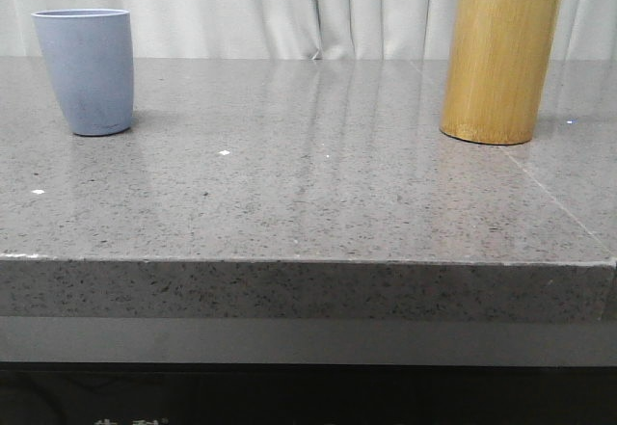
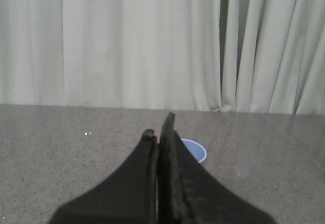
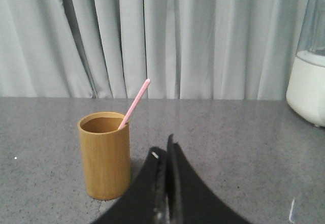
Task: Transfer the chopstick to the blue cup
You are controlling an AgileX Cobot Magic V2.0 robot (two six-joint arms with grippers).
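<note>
Pale pink and pencil-slim, the single visible chopstick [image 3: 134, 103] leans inside the tall yellow-brown bamboo cylinder [image 1: 500, 63] at the right of the speckled grey stone bench [image 1: 308, 203]. The matte grey-blue plastic tumbler [image 1: 85, 70] stands well apart from it, at the far left. Judging by this, nothing of the transfer is done: the stick must be grasped, lifted clear of the holder, carried across and dropped into the tumbler.

Neither arm appears in the front view, and only the pink tip pokes above the holder's rim there. The right wrist view shows the stick's lean and the holder's open mouth, with the right pincer [image 3: 163, 155] pressed closed on nothing, short of the holder; a white appliance [image 3: 307, 79] stands at the edge. The left wrist view shows the left pincer [image 2: 159, 132] likewise closed and empty, the tumbler's rim peeping just beyond it.
</note>
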